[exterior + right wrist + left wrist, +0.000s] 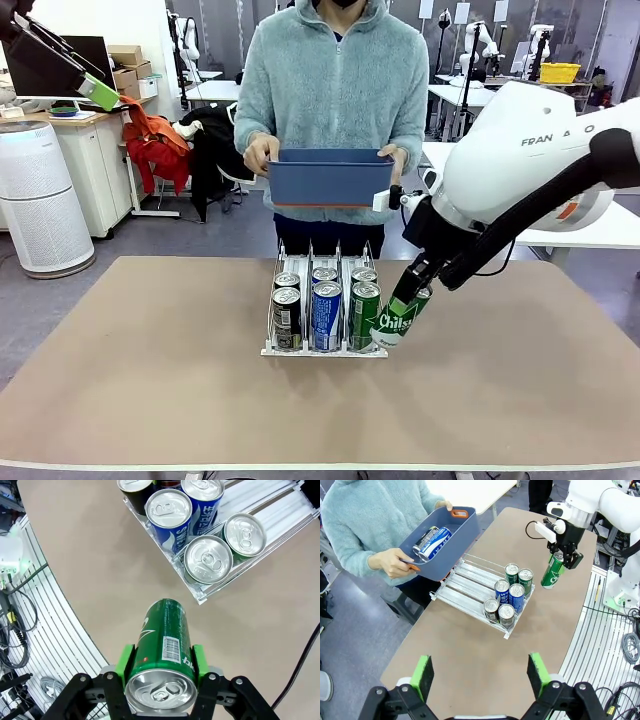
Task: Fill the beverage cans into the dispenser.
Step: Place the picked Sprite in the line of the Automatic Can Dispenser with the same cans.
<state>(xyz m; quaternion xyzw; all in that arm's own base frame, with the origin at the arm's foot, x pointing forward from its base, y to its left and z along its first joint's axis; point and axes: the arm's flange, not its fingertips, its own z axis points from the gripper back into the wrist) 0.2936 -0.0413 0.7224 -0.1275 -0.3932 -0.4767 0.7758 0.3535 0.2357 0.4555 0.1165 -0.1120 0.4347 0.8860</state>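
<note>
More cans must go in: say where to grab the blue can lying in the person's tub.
Grip the blue can across its mid-body, coming straight down through the blue tub's open top: it lies on its side, round wall up. The dark can lies close beside it, so one finger likely has to slip between them, the other on the freer side.

Lab: white workbenches, cardboard boxes, air purifier, loose floor cables.

Grey floor surrounds the tan table, with a white air purifier and cabinet at far left, a clothes-draped chair nearby, white desks far right.
</note>
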